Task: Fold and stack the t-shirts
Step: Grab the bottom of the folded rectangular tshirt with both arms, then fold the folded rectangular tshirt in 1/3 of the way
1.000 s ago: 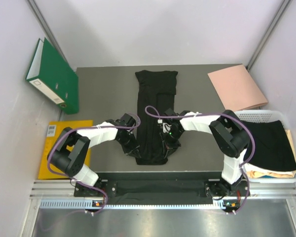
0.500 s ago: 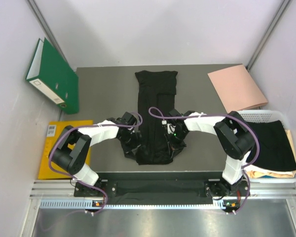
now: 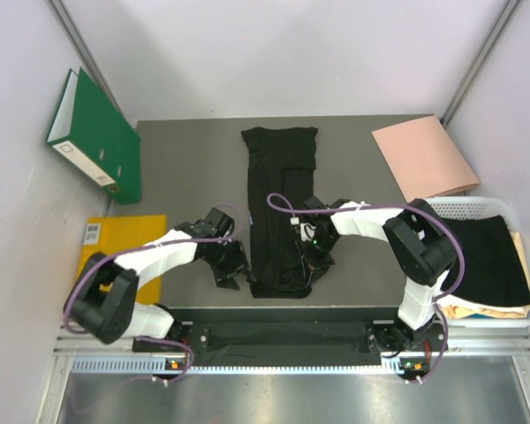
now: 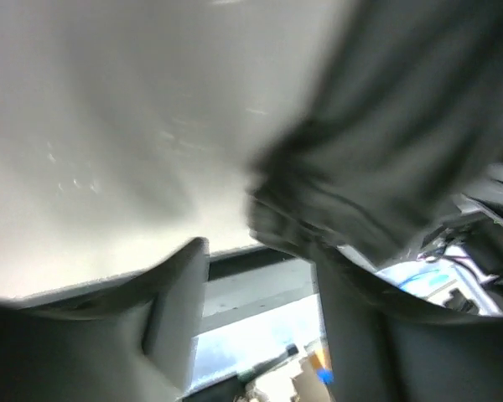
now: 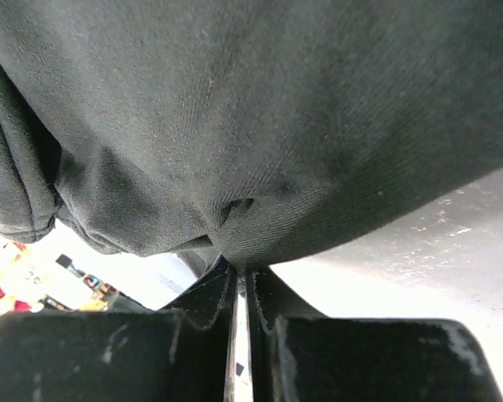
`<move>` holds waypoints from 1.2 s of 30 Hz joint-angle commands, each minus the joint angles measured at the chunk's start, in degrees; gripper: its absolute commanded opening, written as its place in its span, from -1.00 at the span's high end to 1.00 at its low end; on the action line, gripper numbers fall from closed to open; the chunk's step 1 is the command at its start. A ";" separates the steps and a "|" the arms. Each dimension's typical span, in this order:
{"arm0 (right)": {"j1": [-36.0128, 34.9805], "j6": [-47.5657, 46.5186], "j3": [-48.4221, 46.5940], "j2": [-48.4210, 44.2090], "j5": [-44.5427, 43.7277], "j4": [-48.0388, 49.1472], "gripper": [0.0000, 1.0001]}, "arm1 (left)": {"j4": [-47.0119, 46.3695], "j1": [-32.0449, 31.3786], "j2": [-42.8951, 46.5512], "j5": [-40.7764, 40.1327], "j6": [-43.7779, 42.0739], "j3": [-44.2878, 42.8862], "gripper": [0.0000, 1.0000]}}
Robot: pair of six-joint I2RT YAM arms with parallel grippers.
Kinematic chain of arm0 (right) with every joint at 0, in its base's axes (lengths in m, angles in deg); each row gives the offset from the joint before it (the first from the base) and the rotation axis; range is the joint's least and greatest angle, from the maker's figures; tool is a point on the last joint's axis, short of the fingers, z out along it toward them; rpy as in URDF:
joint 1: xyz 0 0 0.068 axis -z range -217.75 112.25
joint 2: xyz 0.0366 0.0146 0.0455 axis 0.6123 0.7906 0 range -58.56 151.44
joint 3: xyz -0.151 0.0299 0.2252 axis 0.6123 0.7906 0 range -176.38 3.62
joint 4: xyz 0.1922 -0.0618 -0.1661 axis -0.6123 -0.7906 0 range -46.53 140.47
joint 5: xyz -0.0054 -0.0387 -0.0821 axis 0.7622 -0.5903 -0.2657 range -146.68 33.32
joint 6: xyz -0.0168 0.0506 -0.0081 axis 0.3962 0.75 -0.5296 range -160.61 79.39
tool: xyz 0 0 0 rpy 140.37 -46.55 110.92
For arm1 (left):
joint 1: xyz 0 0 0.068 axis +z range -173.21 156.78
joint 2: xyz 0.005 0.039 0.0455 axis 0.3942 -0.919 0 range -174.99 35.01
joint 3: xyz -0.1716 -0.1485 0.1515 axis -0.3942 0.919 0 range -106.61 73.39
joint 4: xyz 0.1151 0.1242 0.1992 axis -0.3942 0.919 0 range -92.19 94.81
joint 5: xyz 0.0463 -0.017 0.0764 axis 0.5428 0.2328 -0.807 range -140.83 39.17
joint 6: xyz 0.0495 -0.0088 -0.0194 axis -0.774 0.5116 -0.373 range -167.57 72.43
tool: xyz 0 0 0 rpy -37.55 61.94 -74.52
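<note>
A black t-shirt (image 3: 279,190), folded into a long narrow strip, lies down the middle of the grey table (image 3: 185,168). In the top view my right gripper (image 3: 312,257) sits at the strip's near right edge. The right wrist view shows that gripper (image 5: 240,270) shut, with a pinch of the black t-shirt (image 5: 260,117) between its tips. My left gripper (image 3: 229,270) stands just left of the strip's near corner, apart from it. Seen from the left wrist, the left gripper (image 4: 260,289) is open with nothing between its fingers, and the blurred t-shirt (image 4: 402,126) hangs at the upper right.
A green binder (image 3: 93,137) leans at the far left, with a yellow folder (image 3: 97,234) near it. A pink folder (image 3: 424,155) lies at the far right. A white basket (image 3: 464,206) at the right holds a folded black shirt (image 3: 486,256) on lighter garments.
My left gripper has opened, let go of the shirt's near left edge and drawn back to the left. The right gripper stays shut on the fabric, shifted slightly right.
</note>
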 commanded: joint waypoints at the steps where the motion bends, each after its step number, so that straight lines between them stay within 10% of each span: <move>1: 0.26 -1.59 1.68 -0.65 -2.56 -0.34 0.97 | -9.26 0.11 -6.46 5.45 3.73 4.10 0.03; 10: 0.44 -1.77 0.10 -1.79 -2.39 -1.66 0.95 | -17.03 -2.96 -15.17 6.25 6.91 3.50 -0.19; 14: 0.44 -2.30 -1.39 -2.05 -2.21 -2.71 0.95 | -13.37 -3.14 -17.81 5.56 5.42 0.78 1.00; 24: 0.62 -3.53 -7.81 -6.62 -1.16 -9.56 0.95 | 10.98 -2.70 -12.20 -1.48 -3.28 -14.86 1.00; 36: 5.88 -5.46 -17.47 -6.98 -4.94 -13.26 0.93 | 16.64 2.22 -14.03 -6.40 -6.36 -33.13 1.00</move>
